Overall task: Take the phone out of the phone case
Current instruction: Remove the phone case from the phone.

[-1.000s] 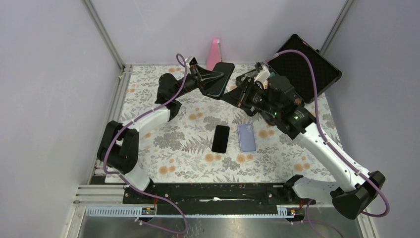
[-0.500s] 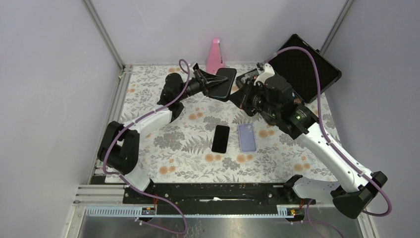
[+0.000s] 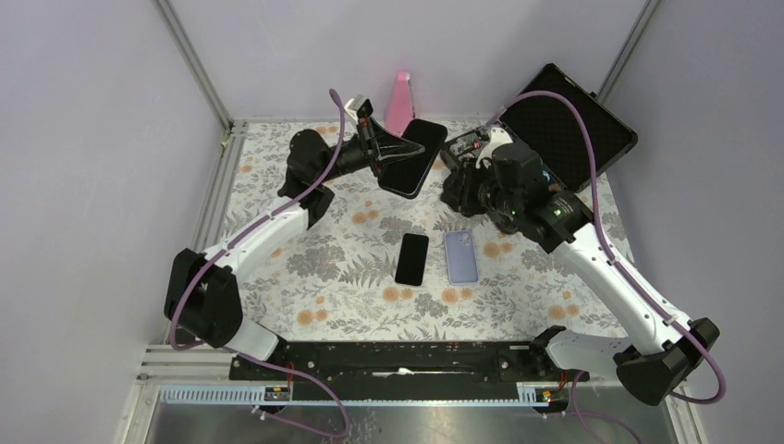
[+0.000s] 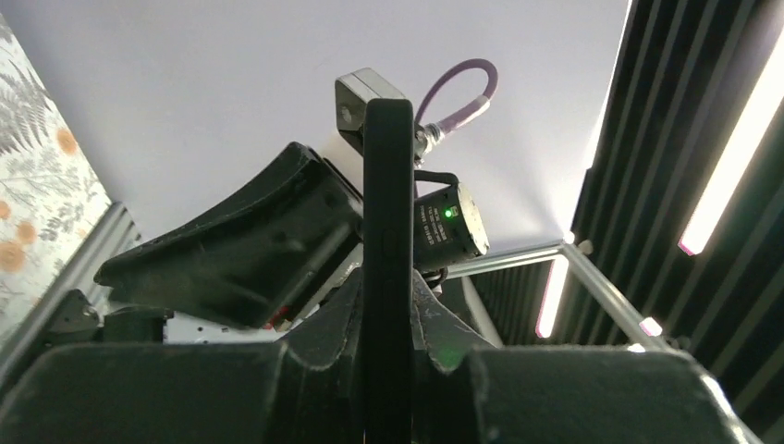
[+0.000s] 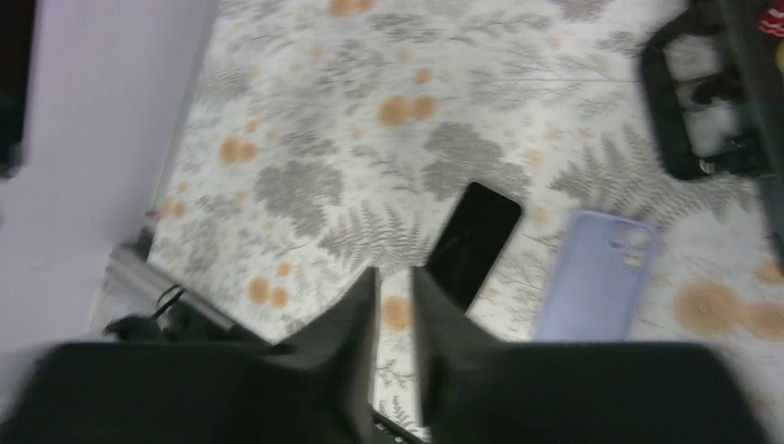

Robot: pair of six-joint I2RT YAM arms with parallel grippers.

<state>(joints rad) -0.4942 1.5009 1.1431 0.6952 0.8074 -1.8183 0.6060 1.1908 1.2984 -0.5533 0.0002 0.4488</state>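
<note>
A phone in its dark phone case [image 3: 413, 155] hangs tilted in the air over the back of the table. My left gripper [image 3: 392, 154] is shut on the middle of its left long side. In the left wrist view the cased phone [image 4: 387, 203] stands edge-on, clamped between both fingers of that gripper [image 4: 388, 289]. My right gripper [image 3: 456, 191] hovers just right of it, apart from it, slightly open with nothing held. The right wrist view shows its fingertips [image 5: 395, 283] nearly together above the floral mat.
A bare black phone [image 3: 412, 258] [image 5: 473, 243] and an empty lavender case [image 3: 460, 256] [image 5: 596, 275] lie side by side mid-table. A pink stand [image 3: 399, 100] sits at the back wall. An open black box [image 3: 569, 125] leans at the back right.
My right gripper has pulled away from the held phone toward the right and opened slightly. The left arm has swung the cased phone slightly, keeping its grip.
</note>
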